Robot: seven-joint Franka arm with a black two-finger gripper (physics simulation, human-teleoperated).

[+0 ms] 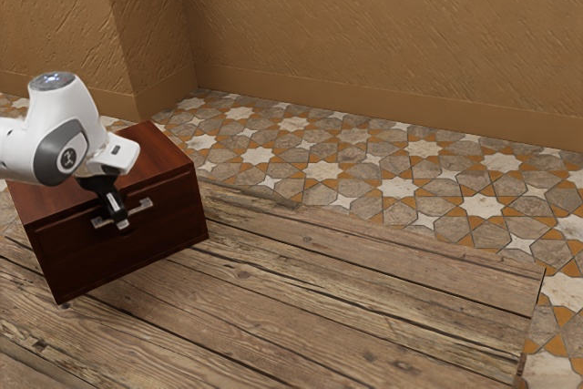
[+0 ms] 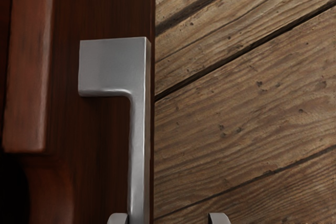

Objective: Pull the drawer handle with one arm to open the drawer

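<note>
A dark red wooden cabinet [image 1: 64, 198] stands on the plank floor at the exterior view's left. Its drawer front [image 1: 137, 239] carries a silver bar handle [image 1: 138, 209] and looks level with the cabinet's face. My black gripper [image 1: 113, 220] hangs down from the white arm right at the handle. In the wrist view the handle [image 2: 136, 140] runs along the drawer front [image 2: 100, 19] toward my hand. Two grey fingertips [image 2: 117, 217] show apart from each other. The bar passes between them close to one tip, with a wide gap to the other. The gripper [image 2: 166, 219] is open.
Weathered wooden planks [image 1: 346, 298] stretch in front of the cabinet. Patterned tiles [image 1: 383, 170] cover the floor behind, up to tan walls [image 1: 383, 25]. A wall corner juts out behind the cabinet.
</note>
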